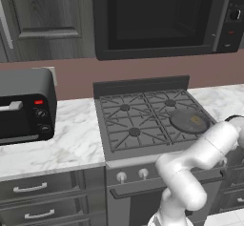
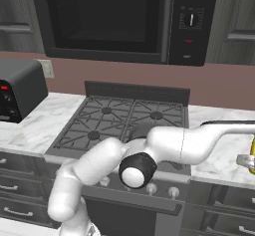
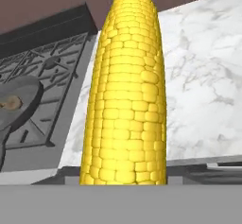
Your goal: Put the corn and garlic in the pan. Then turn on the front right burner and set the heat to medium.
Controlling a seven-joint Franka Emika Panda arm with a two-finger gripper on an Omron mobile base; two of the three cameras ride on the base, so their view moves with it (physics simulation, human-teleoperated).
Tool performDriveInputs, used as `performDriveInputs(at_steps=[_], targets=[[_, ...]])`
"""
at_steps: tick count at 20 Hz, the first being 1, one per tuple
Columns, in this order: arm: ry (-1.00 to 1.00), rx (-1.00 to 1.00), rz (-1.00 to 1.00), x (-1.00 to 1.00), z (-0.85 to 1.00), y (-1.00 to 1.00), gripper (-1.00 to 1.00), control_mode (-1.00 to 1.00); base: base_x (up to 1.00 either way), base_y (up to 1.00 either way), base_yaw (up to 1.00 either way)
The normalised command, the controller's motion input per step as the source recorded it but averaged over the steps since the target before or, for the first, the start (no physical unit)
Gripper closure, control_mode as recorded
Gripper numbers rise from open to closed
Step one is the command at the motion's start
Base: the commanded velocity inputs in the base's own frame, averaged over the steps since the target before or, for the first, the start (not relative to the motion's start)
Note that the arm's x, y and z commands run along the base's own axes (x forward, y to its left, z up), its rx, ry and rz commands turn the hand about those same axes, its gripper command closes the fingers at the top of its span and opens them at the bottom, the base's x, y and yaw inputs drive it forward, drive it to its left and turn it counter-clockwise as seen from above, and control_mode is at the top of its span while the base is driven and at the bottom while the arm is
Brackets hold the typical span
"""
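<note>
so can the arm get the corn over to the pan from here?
Probably yes. The corn stands right at the fingers above the marble counter, and the pan sits close by on the stove with the garlic in it; nothing stands between them.

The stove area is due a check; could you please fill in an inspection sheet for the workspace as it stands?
Surface: marble counter either side of the stove.
Job's things: pan sits on the stove's front right; garlic lies in it; corn is out over the counter right of the stove, not yet in the pan.
Clutter: nothing seen.
Grippers: gripper appears closed on the corn; fingertips hidden.
Cables: nothing seen.
Surroundings: toaster oven on the left, microwave above, stove knobs on the front panel.
</note>
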Motion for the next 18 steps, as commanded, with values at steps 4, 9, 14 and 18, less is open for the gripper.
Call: performDriveInputs(at_steps=[4,9,14,18], targets=[[-0.49,0.00,0.00,-0.08,0.08,0.98,1.00,-1.00,0.00,0.00,0.00],[-0.35,-0.03,0.00,0.00,0.15,1.00,1.00,-1.00,0.00,0.00,0.00],[-0.01,-0.05,0.00,-0.15,0.84,0.86,1.00,-1.00,0.00,0.00,0.00],[0.20,-0.03,0.00,-0.05,0.53,0.64,1.00,-1.00,0.00,0.00,0.00]])
